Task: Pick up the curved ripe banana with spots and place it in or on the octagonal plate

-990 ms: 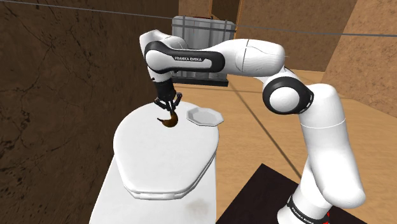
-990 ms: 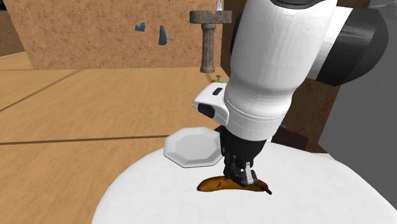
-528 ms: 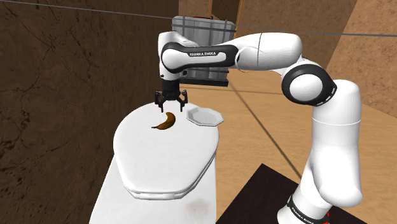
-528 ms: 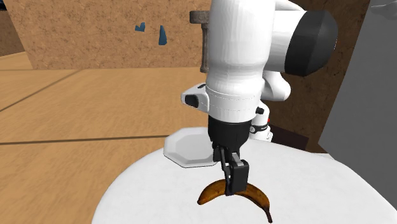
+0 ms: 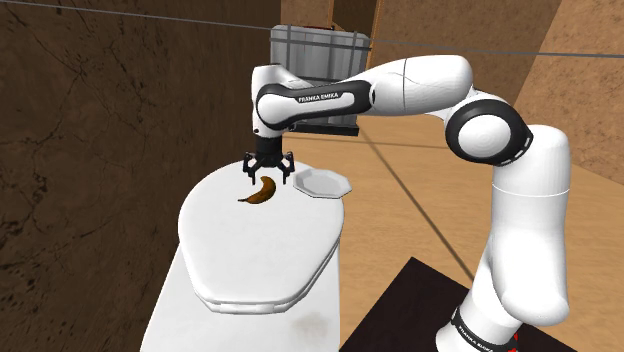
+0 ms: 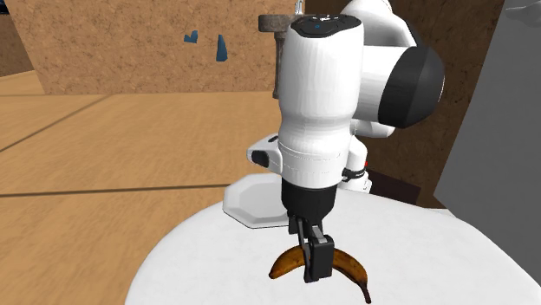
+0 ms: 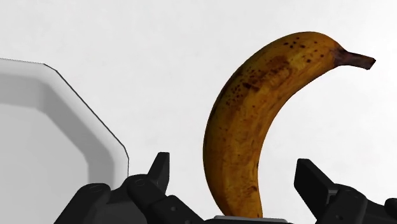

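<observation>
A curved, brown-spotted yellow banana (image 5: pixel 262 190) (image 6: pixel 290 260) (image 7: pixel 254 114) lies on the round white table (image 5: pixel 255 250) (image 6: pixel 433 260). My black gripper (image 5: pixel 267 167) (image 6: pixel 313 260) (image 7: pixel 236 173) hangs just above the banana's far end. Its fingers (image 7: pixel 159 170) stand open on either side of the fruit without touching it. The white octagonal plate (image 5: pixel 321 182) (image 6: pixel 256 201) (image 7: pixel 44 146) sits at the table's rim, close beside the gripper, with nothing in it.
A grey slatted crate (image 5: pixel 320 45) stands behind the table on a wooden floor (image 5: pixel 420 200). A brown wall (image 5: pixel 100 150) runs along the shoulder view's left. A stone pedestal (image 6: pixel 284 52) rises behind the arm.
The gripper opened and let the banana go onto the table. The hand then came down a little, and the banana lies turned from before.
</observation>
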`<act>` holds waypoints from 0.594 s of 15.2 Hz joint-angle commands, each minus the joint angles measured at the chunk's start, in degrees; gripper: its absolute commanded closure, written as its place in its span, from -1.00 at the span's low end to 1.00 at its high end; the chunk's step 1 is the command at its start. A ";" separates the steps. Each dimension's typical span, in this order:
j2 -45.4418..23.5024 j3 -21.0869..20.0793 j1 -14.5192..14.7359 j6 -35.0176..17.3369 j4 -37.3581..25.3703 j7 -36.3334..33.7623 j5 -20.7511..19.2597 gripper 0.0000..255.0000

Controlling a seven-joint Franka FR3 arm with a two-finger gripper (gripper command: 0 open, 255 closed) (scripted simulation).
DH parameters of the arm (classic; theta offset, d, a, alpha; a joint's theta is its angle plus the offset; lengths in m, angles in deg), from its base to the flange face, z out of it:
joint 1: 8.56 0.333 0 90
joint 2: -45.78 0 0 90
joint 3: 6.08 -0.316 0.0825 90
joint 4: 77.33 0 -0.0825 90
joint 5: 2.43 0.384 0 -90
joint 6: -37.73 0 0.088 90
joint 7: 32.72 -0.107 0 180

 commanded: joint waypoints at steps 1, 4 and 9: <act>0.02 0.00 0.01 -0.19 0.19 -0.01 0.00 -1.00; 0.02 0.00 0.01 -0.19 0.19 -0.01 0.00 -1.00; 0.03 0.00 0.01 -0.18 0.18 -0.01 0.00 1.00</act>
